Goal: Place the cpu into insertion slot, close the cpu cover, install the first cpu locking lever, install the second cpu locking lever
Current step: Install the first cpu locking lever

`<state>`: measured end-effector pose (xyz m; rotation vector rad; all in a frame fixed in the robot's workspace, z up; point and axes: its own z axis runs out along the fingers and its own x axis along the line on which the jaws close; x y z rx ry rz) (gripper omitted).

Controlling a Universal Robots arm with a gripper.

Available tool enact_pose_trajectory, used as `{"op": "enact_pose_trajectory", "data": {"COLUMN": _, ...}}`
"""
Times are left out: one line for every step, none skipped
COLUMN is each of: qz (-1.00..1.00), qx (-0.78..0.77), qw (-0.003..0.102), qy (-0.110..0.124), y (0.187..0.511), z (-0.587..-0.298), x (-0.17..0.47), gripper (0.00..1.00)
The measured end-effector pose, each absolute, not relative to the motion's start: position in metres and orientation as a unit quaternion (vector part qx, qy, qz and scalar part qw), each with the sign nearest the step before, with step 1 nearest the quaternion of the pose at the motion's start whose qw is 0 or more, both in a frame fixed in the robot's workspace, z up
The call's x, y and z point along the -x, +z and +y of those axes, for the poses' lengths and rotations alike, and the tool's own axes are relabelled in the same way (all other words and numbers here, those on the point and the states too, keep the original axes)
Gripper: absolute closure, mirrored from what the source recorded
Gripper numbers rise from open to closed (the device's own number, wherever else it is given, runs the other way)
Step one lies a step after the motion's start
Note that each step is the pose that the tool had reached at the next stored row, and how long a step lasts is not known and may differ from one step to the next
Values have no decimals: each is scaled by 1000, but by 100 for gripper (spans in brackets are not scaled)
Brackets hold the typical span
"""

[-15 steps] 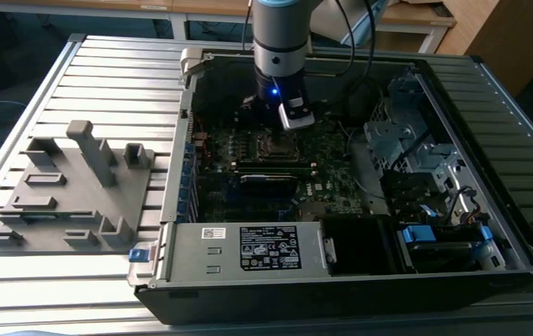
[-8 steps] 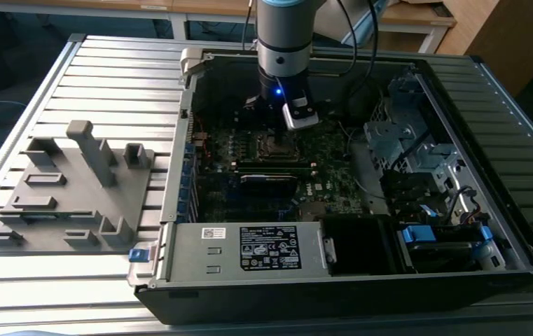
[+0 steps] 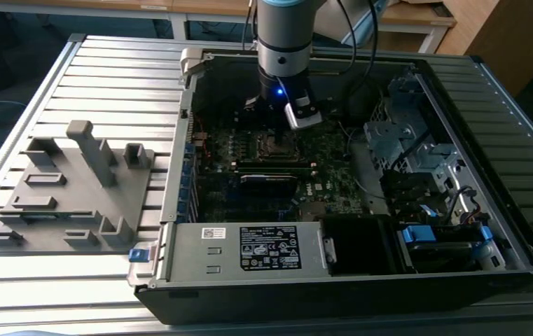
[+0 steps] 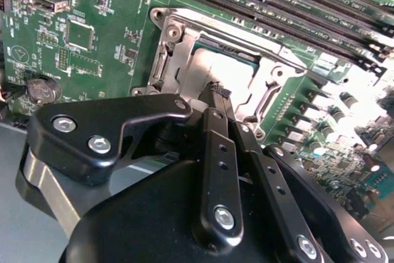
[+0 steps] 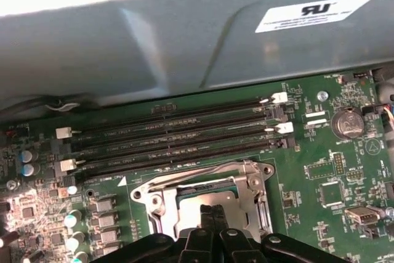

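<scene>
Inside the open computer case, the arm reaches down so that the gripper hangs just over the socket on the green motherboard, its two slim black fingers pressed together with nothing between them. The cpu lies flat in the socket, its dull silver top showing through the window of the cpu cover, which lies down over it. The fingertips sit over the chip's near edge; whether they touch it cannot be told.

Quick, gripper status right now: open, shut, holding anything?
Gripper: fingers shut together, nothing visibly held, tips over the cpu seated in the socket under the cpu cover.
</scene>
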<state>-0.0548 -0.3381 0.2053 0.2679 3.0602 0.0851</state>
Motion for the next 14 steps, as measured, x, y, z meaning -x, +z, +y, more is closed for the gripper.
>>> {"op": "enact_pose_trajectory", "data": {"qz": 995, "qx": -86, "qw": 34, "qy": 28, "y": 206, "z": -338, "x": 55, "gripper": 89}}
{"op": "enact_pose_trajectory", "data": {"qz": 995, "qx": -85, "qw": 34, "qy": 28, "y": 206, "z": -338, "x": 55, "gripper": 89}}
{"op": "enact_pose_trajectory", "data": {"qz": 995, "qx": -84, "qw": 34, "qy": 28, "y": 207, "z": -338, "x": 55, "gripper": 89}}
{"op": "enact_pose_trajectory", "data": {"qz": 996, "qx": -84, "qw": 34, "qy": 28, "y": 208, "z": -338, "x": 55, "gripper": 89}}
{"op": "enact_pose_trajectory", "data": {"qz": 996, "qx": -83, "qw": 34, "qy": 28, "y": 209, "z": -338, "x": 55, "gripper": 89}}
{"op": "enact_pose_trajectory", "data": {"qz": 996, "qx": -83, "qw": 34, "qy": 28, "y": 210, "z": -338, "x": 55, "gripper": 89}}
{"op": "enact_pose_trajectory", "data": {"qz": 996, "qx": -83, "qw": 34, "qy": 28, "y": 211, "z": -338, "x": 55, "gripper": 89}}
{"op": "enact_pose_trajectory", "data": {"qz": 996, "qx": -83, "qw": 34, "qy": 28, "y": 212, "z": -338, "x": 55, "gripper": 89}}
{"op": "enact_pose_trajectory", "data": {"qz": 996, "qx": -83, "qw": 34, "qy": 28, "y": 214, "z": -338, "x": 55, "gripper": 89}}
{"op": "enact_pose_trajectory", "data": {"qz": 996, "qx": -83, "qw": 34, "qy": 28, "y": 215, "z": -338, "x": 55, "gripper": 89}}
{"op": "enact_pose_trajectory", "data": {"qz": 996, "qx": -83, "qw": 34, "qy": 28, "y": 216, "z": -338, "x": 55, "gripper": 89}}
{"op": "enact_pose_trajectory", "data": {"qz": 996, "qx": -83, "qw": 34, "qy": 28, "y": 216, "z": -338, "x": 55, "gripper": 89}}
{"op": "enact_pose_trajectory", "data": {"qz": 996, "qx": -83, "qw": 34, "qy": 28, "y": 216, "z": -338, "x": 55, "gripper": 89}}
{"op": "enact_pose_trajectory", "data": {"qz": 996, "qx": -83, "qw": 34, "qy": 28, "y": 216, "z": -338, "x": 55, "gripper": 89}}
